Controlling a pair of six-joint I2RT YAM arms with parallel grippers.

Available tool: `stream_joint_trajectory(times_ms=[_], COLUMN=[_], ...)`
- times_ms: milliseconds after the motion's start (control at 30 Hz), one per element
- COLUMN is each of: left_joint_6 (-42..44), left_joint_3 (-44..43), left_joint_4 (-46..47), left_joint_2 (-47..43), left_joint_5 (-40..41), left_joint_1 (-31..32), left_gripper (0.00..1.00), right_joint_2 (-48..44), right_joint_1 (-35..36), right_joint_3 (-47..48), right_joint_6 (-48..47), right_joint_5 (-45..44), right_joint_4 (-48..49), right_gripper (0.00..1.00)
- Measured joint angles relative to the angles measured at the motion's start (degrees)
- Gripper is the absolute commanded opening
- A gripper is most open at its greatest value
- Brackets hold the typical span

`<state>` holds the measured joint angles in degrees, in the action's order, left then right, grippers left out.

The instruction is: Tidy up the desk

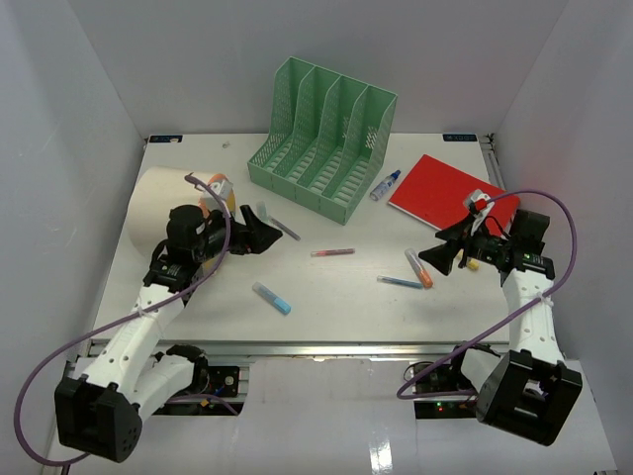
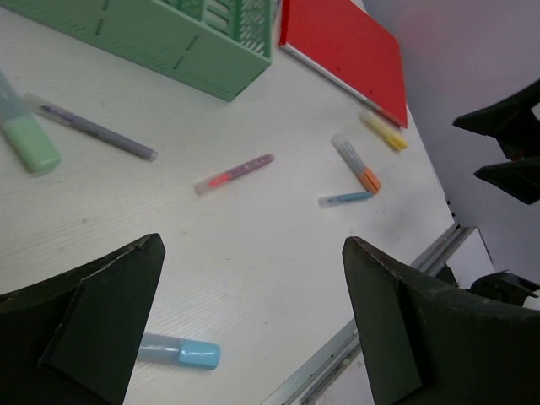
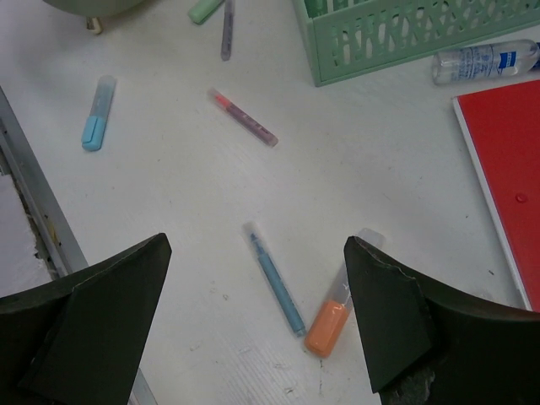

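The white desk [image 1: 326, 319] carries scattered pens. My left gripper [image 1: 265, 236] [image 2: 253, 245] hovers open over its left half, empty, with a blue-capped highlighter [image 2: 180, 351] [image 1: 271, 297] just near its left finger. My right gripper [image 1: 435, 257] [image 3: 257, 245] also stands open and empty, above a blue pen [image 3: 276, 278] [image 1: 399, 282] and an orange highlighter [image 3: 337, 308] [image 1: 419, 268]. A pink pen [image 1: 332, 252] [image 2: 234, 174] lies mid-desk. A purple pen [image 2: 89, 126] and a green highlighter [image 2: 29, 139] lie by the left gripper.
A green file organizer [image 1: 326, 134] stands at the back. A red notebook [image 1: 450, 190] and a small bottle [image 1: 386, 185] lie to its right. A yellow highlighter [image 2: 384, 132] lies by the notebook. A beige roll [image 1: 163, 198] sits far left. White walls enclose the desk.
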<state>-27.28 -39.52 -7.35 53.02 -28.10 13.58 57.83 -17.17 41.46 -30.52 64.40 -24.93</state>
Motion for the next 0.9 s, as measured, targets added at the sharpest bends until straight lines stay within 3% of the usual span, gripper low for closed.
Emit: stream_joint_trajectory(times_ms=[233,400,600,700,900], left_joint_6=[-1.26,-1.14,-1.10,-0.18,2.53], left_joint_3=[-13.84,-23.51,-27.65,-30.69,-35.13], left_joint_4=[-6.90,-14.22,-20.71,-22.83,-23.10], left_joint_2=[8.83,21.10,34.54,38.42,43.30], left_joint_5=[14.85,33.73,47.28,51.94,54.32], left_joint_1=[18.80,27.72,28.91,28.62,24.80], left_gripper=[0.98,0.92,0.91,0.85,0.79], right_joint_2=[1.43,0.47,-1.83,-1.89,-2.26], right_joint_1=[2.22,2.30,2.30,2.29,2.10], right_joint_3=[0.86,-1.46,-3.92,-3.92,-3.92], right_joint_6=[6.91,10.21,11.58,11.71,11.37], right_joint_5=[-3.74,-7.59,-8.69,-8.50,-6.98], right_joint_4=[6.66,10.49,12.00,12.28,12.30], right_gripper=[0.90,0.90,0.92,0.93,0.93])
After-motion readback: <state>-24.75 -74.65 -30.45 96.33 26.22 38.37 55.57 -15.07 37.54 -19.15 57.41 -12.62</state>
